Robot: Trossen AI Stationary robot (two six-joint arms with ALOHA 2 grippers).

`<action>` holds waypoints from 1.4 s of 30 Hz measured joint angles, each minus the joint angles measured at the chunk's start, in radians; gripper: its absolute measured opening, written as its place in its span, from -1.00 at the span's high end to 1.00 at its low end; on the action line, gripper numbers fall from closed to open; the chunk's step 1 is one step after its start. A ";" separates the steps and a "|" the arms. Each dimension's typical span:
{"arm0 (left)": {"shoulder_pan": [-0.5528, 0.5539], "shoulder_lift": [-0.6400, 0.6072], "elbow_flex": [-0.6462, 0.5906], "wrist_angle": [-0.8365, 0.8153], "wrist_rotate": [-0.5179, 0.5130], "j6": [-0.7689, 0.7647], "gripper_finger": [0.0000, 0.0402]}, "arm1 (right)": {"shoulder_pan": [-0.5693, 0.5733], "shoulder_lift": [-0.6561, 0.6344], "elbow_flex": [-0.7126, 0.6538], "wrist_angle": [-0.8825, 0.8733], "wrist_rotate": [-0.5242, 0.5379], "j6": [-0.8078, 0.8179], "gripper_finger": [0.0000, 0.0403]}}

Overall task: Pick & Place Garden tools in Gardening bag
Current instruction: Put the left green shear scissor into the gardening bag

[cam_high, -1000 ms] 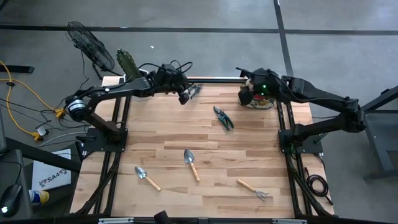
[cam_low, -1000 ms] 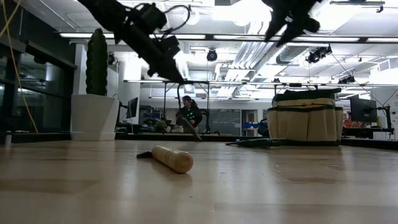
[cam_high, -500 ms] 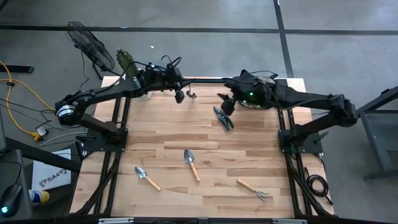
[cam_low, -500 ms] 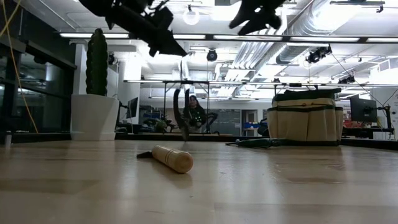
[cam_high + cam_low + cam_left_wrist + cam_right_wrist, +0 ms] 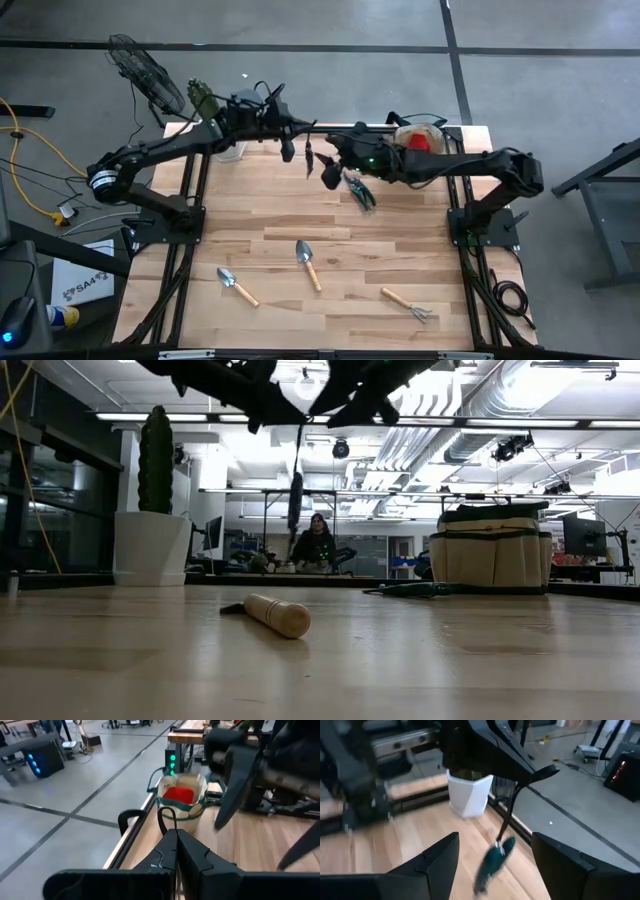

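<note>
Dangling item (image 5: 309,158) pinched in left fingers (image 5: 172,851), right fingers (image 5: 440,860) spread just beside.

You see a round tan fabric bag (image 5: 420,137) with dark green trim holding red, teal-handled dark pruners (image 5: 492,862), a white hexagonal pot (image 5: 469,794), and a pale striped wooden bench (image 5: 400,240).

From up here I see a grey concrete floor (image 5: 330,25) crossed by dark lines around the wooden desk (image 5: 300,215). A standing fan (image 5: 145,72) sits off one corner, with yellow cables (image 5: 40,150) nearby. Across the room, strip lights (image 5: 150,417) and ducts (image 5: 415,445) line the ceiling; a person (image 5: 316,542) sits far back.
</note>
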 joint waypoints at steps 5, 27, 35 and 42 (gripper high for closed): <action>0.000 0.000 0.036 -0.029 0.003 0.006 1.00 | 0.000 0.060 0.000 0.146 0.036 0.009 -0.19; -0.033 0.001 0.095 -0.045 0.055 0.057 1.00 | -0.017 0.072 0.000 0.305 0.045 -0.115 -0.19; -0.033 0.001 0.095 -0.043 0.085 0.056 1.00 | -0.023 0.072 0.000 0.335 0.046 -0.126 0.02; -0.032 0.001 0.095 -0.043 0.104 0.052 1.00 | -0.032 0.072 0.000 0.334 0.047 -0.122 0.40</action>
